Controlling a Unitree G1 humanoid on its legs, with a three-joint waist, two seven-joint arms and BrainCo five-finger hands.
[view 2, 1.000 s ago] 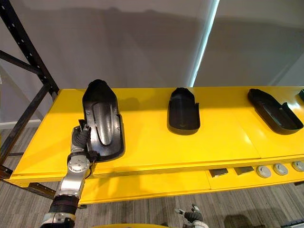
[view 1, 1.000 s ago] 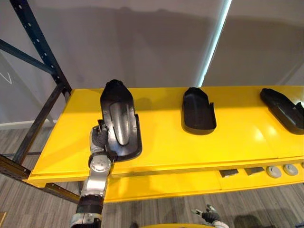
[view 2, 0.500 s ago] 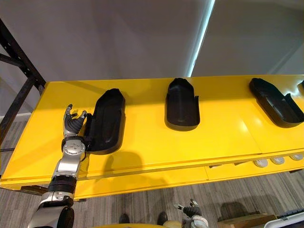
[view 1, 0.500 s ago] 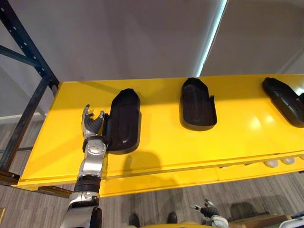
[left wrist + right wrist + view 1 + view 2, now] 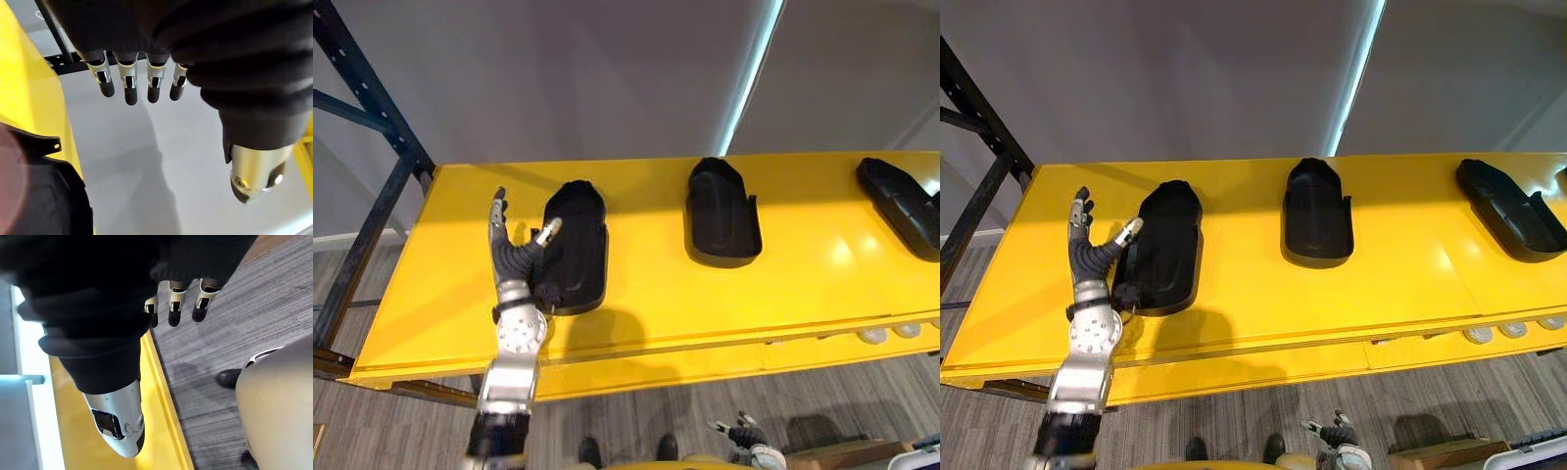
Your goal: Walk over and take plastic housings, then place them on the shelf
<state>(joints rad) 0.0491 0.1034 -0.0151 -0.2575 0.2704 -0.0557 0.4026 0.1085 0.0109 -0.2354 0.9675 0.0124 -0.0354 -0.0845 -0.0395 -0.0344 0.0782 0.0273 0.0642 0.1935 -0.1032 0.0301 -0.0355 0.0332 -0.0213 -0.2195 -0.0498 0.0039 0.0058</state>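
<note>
Left hand [image 5: 514, 266]: raised above the left part of the yellow shelf [image 5: 656, 294]. Its fingers [image 5: 129, 85] are straight and slightly spread, pointing toward the back wall. The thumb [image 5: 257, 169] is extended to the side, apart from the fingers. Nothing is enclosed between fingers and thumb.

Left housing [image 5: 576, 250]: a black plastic housing lying flat on the shelf, long axis front to back, immediately to the right of the left hand. In the eye views the thumb tip overlaps the housing's left edge, and the heel of the hand is at its near left corner. Contact cannot be confirmed. In the left wrist view the housing lies below and to one side of the fingers, clear of the fingertips.

Middle housing [image 5: 722, 215]: flat on the shelf, well apart from the left housing.

Right housing [image 5: 901, 208]: flat at the right end of the shelf.

Right hand [image 5: 175, 301]: hangs low over the grey floor [image 5: 636, 431] in front of the shelf. Its fingers are relaxed and nearly straight, with nothing in them.

A dark rack upright [image 5: 372, 93] stands at the left end of the shelf.
</note>
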